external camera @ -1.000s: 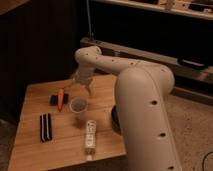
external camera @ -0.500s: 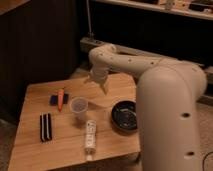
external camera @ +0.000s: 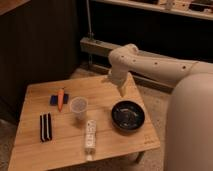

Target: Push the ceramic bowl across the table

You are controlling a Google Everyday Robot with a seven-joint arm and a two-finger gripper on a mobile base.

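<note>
I count six loose things on the worktop [external camera: 40, 155], one of each. The ceramic bowl [external camera: 128, 115], dark and glossy with pale glints inside, sits toward the right side, a little back from the right front corner. A small clear cup [external camera: 78, 108] stands near the middle, well apart from the bowl. Behind the cup on the left lies an orange stick-shaped item [external camera: 61, 98], resting across a small blue piece [external camera: 53, 100]. Toward the left front edge is a dark striped block [external camera: 45, 126], two black bars with a pale line between. A long white object [external camera: 90, 135] lies in front of the cup, pointing to the front edge.

My single arm [external camera: 150, 62] reaches in from the right, and the hand [external camera: 122, 89] hangs above the worktop just behind the bowl, not touching it as far as I see. The hand is spread open.

The worktop is light wooden planks, small and square. The floor [external camera: 155, 102] is pale and speckled. Behind stand a dark panel [external camera: 35, 45] and a low grey beam [external camera: 97, 47].
</note>
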